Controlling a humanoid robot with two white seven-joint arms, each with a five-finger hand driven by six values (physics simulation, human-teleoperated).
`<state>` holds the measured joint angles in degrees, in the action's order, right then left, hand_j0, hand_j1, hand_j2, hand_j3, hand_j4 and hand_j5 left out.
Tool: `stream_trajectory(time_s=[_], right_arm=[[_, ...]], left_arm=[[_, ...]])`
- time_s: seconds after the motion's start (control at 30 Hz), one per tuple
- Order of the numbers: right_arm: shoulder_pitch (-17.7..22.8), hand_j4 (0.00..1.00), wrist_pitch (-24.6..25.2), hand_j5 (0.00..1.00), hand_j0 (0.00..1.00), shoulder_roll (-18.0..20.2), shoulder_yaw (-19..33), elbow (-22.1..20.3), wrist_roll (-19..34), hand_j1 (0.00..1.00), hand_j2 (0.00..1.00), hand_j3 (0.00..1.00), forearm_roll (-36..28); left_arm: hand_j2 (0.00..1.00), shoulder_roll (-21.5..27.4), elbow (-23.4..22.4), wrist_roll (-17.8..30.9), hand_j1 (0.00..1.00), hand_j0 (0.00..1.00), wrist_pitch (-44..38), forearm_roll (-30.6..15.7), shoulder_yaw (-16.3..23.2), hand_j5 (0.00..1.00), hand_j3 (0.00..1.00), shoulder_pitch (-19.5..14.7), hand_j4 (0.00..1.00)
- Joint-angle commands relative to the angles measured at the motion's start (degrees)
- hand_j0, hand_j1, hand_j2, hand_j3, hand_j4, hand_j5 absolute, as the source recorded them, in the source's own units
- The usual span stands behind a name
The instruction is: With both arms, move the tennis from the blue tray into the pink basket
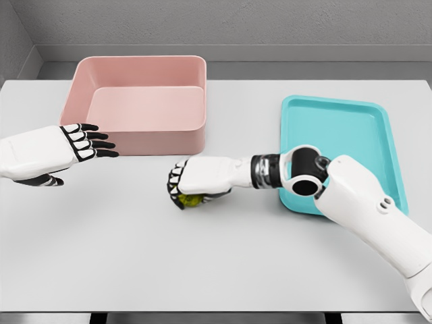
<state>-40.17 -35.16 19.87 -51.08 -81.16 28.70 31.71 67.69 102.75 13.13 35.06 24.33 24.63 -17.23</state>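
The robot's right hand (196,179), reaching in on its white jointed arm from the lower right, has its fingers curled down around a small yellow-green tennis ball (190,200), which shows only as a sliver of fuzzy colour beneath the palm. The ball sits at the level of the pale grey tabletop (223,263), roughly midway between the shallow turquoise-blue plastic tray (378,145) on the right and the deep pink rectangular plastic basket (138,101) at the upper left; whether it is resting on the surface or lifted just clear of it cannot be told from this view. The tray holds nothing visible, so the ball is already out of it and the step in hand appears to be the carry across the table, or a handover in the middle of it. The left hand (81,145) hovers just in front of the basket's near wall, fingers extended and spread, holding nothing, its palm turned toward the centre of the table as though waiting to receive. Since the task asks for both arms, the next move likely calls for the right hand to bring the ball closer to the left one, and for the left fingers to close on it securely before the right lets go, after which the ball must be lifted over the basket's rim and dropped inside.
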Motion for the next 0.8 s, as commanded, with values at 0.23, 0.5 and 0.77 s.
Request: stream_trajectory(time_s=[0.23, 0.5, 0.77], right_arm=[[0.09, 0.86, 0.16, 0.86, 0.86, -0.36, -0.6, 0.22, 0.13, 0.86, 0.86, 0.86, 0.37], [-0.09, 0.97, 0.16, 0.97, 0.97, -0.19, 0.28, 0.3, -0.04, 0.97, 0.97, 0.97, 1.42], [0.61, 1.0, 0.16, 1.0, 1.0, 5.61, 13.89, -11.12, -0.05, 1.0, 1.0, 1.0, 0.99]], left_arm=[[1.0, 0.34, 0.0, -0.03, 1.0, 1.0, -0.06, -0.42, -0.02, 1.0, 1.0, 0.0, 1.0], [1.0, 0.34, 0.0, -0.03, 1.0, 1.0, -0.06, -0.42, -0.11, 1.0, 1.0, 0.0, 1.0], [1.0, -0.1, -0.27, -0.03, 1.0, 1.0, -0.06, -0.16, 0.07, 1.0, 1.0, 0.0, 1.0]])
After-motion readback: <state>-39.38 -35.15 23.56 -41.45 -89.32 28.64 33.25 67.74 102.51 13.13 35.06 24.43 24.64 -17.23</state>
